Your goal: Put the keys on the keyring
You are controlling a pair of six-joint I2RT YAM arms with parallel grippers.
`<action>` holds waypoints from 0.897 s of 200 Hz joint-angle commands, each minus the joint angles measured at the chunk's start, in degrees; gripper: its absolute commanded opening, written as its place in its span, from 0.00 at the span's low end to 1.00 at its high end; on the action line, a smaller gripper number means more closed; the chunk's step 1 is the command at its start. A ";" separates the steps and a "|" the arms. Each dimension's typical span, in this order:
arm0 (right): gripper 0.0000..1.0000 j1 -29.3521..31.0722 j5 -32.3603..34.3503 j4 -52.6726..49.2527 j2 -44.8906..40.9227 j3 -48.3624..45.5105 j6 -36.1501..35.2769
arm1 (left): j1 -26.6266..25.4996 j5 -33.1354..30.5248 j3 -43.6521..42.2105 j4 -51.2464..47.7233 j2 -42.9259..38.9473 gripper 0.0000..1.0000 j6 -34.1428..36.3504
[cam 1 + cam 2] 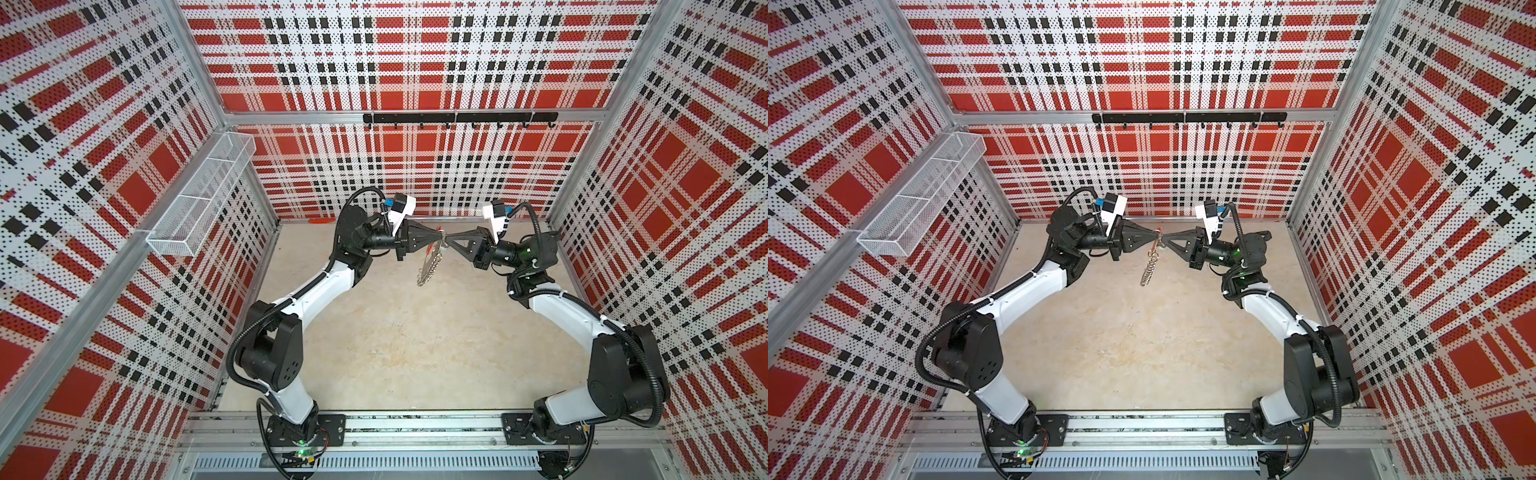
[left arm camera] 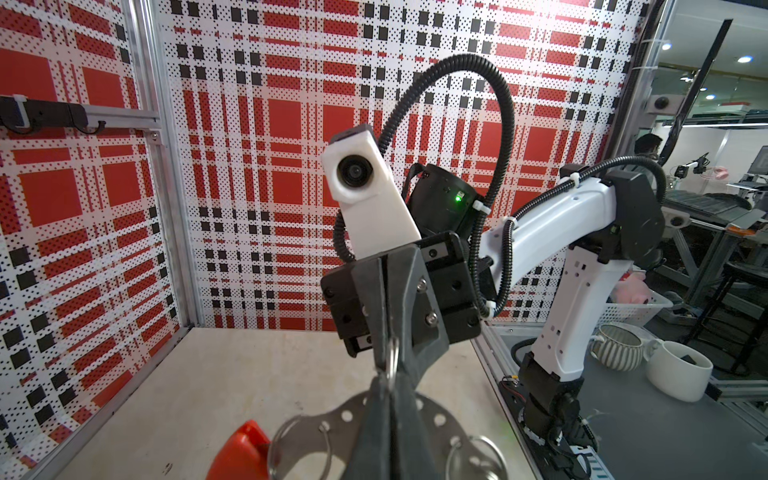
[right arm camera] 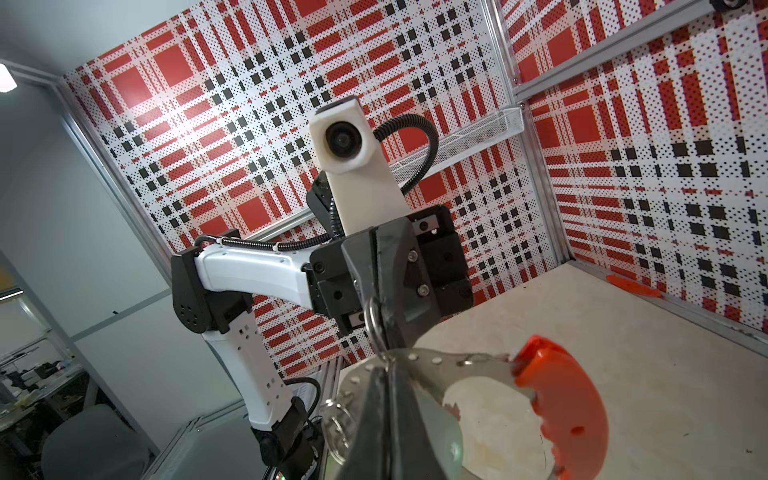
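**Desk:** How far along are you?

**Floor:** Your two arms meet tip to tip in mid-air, well above the table (image 1: 395,340). Your left gripper (image 1: 439,240) is clenched on the rim of the keyring (image 1: 428,268). The keyring hangs down from that grip in both top views. The right wrist view shows its red grip (image 3: 561,407) curving off to one side.

**Desk:** And the right arm?

**Floor:** Your right gripper (image 1: 449,241) is clamped tight at the same spot on the rim. A small wire loop (image 2: 392,353) stands up where the two grippers meet. Whether the right one pinches that loop or the rim itself, I cannot tell.

**Desk:** Where is the key?

**Floor:** The key itself cannot be made out. In the right wrist view a pale teal shape that looks to be its tag (image 3: 451,444) sits just beside your right gripper, close against the keyring.

**Desk:** So what is done, and what is left?

**Floor:** As I read it, the lifting and the bringing together are done. The threading is not shown as finished. What remains is to get the key hanging from a loop and then let go.

**Desk:** Any brands, labels or lettering?

**Floor:** None that can be read on the keyring, the tag or the arms.
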 commanded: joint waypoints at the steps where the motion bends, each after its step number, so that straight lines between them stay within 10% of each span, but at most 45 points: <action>1: 0.00 1.55 0.22 5.21 2.28 0.32 4.43 | -0.95 0.83 -0.48 4.77 -0.92 0.00 -2.42; 114: 0.41 4.26 -0.94 1.13 8.26 7.43 13.82 | -0.75 2.16 -3.59 15.31 -0.82 0.00 -7.91; 148: 0.49 4.00 -0.06 -17.44 3.87 9.42 1.21 | -0.45 2.30 -4.34 20.41 -0.05 0.00 -12.05; 179: 0.60 3.59 10.48 -47.33 -4.78 12.25 -24.43 | -0.13 2.10 -5.05 24.85 0.61 0.00 -15.80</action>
